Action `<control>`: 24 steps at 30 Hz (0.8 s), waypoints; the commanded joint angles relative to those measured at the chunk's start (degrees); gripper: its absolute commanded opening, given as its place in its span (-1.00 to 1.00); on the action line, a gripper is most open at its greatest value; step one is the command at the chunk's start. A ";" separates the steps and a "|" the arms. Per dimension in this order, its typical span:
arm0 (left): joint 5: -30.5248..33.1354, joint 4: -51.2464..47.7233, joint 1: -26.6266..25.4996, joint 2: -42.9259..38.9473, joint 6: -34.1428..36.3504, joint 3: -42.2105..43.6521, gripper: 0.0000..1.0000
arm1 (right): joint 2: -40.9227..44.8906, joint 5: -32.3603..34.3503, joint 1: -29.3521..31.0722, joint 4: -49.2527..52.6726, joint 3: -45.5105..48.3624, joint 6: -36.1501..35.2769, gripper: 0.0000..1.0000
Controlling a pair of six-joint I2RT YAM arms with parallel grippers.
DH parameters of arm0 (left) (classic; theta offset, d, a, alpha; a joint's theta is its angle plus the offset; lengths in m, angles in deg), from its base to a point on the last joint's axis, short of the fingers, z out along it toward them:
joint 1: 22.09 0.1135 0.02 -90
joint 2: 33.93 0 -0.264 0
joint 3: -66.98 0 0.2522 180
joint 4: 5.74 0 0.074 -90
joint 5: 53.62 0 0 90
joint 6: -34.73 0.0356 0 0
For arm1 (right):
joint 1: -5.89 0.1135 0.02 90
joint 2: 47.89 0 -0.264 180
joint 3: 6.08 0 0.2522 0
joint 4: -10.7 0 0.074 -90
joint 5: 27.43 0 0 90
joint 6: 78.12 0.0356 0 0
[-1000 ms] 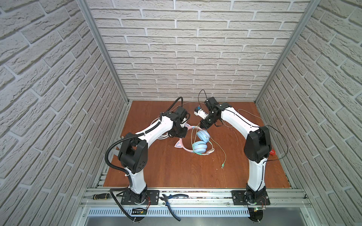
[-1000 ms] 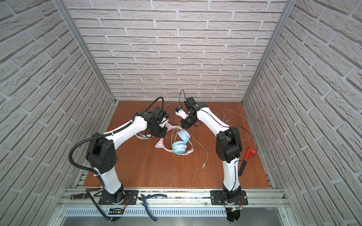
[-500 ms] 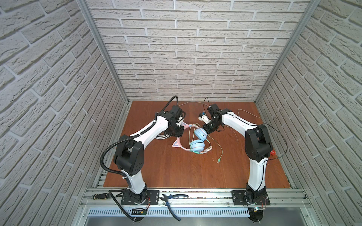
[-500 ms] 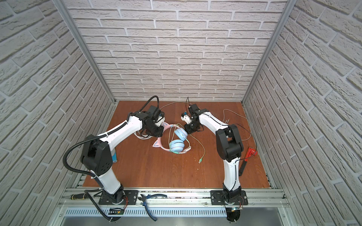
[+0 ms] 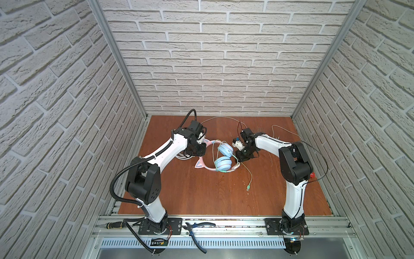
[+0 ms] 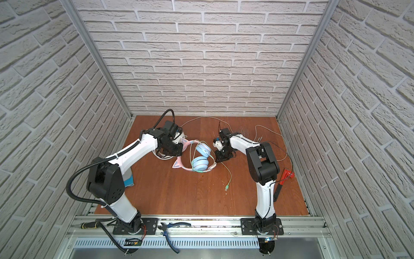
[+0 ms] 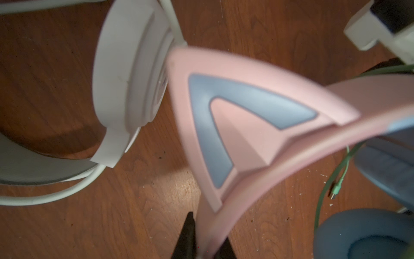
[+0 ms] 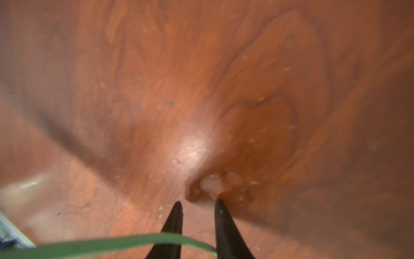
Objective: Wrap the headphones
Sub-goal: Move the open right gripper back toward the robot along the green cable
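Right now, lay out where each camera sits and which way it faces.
Top views: high over the front rail, looking down and back at the wooden table; left arm and right arm show whole.
Left wrist: behind the left claw, looking down at the cat-ear headphones it grips and the white headphones; only dark fingertips show.
Right wrist: behind the open right claw, close over bare wood, green cable crossing its fingers.
Shared: both wrist views and both top views show the green cable.
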 commanded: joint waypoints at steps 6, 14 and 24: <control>-2.15 5.79 1.73 -2.17 -3.63 -0.65 -1.00 | 1.53 0.30 -0.20 0.06 3.50 1.09 -0.41; -1.65 7.71 2.53 -0.69 -6.04 -1.01 -1.00 | 2.03 0.42 0.17 -0.60 6.68 3.75 -0.41; -1.91 8.85 3.05 1.10 -7.40 0.11 -1.00 | 9.52 4.60 2.21 -3.94 15.54 10.93 -0.23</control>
